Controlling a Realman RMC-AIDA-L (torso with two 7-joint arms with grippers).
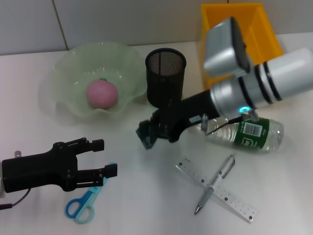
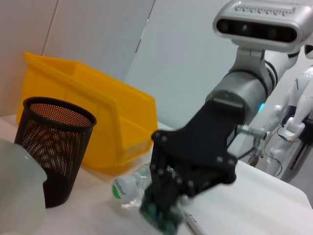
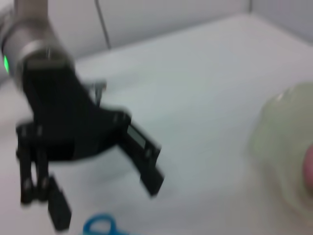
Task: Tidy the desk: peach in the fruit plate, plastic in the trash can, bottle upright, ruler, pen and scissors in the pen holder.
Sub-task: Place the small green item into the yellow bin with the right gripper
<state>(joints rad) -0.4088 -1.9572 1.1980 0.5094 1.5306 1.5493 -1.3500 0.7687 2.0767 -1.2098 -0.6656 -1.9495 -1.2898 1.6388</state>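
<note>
Here the peach (image 1: 101, 94), round and matte pink, is sitting in the hollow of the fruit plate (image 1: 63, 73), a pale green translucent dish with a wavy, ruffled rim. Just beside the plate, the pen holder (image 1: 165, 73) is standing upright, a black wire-mesh cylinder with a solid base. Behind it, the trash can (image 1: 264, 29) is showing as a yellow hard-plastic bin with sloping walls.

The right gripper (image 1: 146, 135) is hanging low over the white table (image 1: 146, 196) in front of the pen holder, its black fingers pressed together around something small and bluish-green that is too hidden to identify. Under that arm, the bottle (image 1: 257, 132) is lying on its side, clear crinkled plastic with a green label.

The left gripper (image 1: 108, 156) is hovering near the front left of the table, its two blocky black fingers spread apart and holding nothing. The scissors (image 1: 83, 204), with light blue looped handles, are lying flat just below it. Further right, the clear flat ruler (image 1: 234, 201) is lying with the slim silver pen (image 1: 215, 183) crossing over it.
</note>
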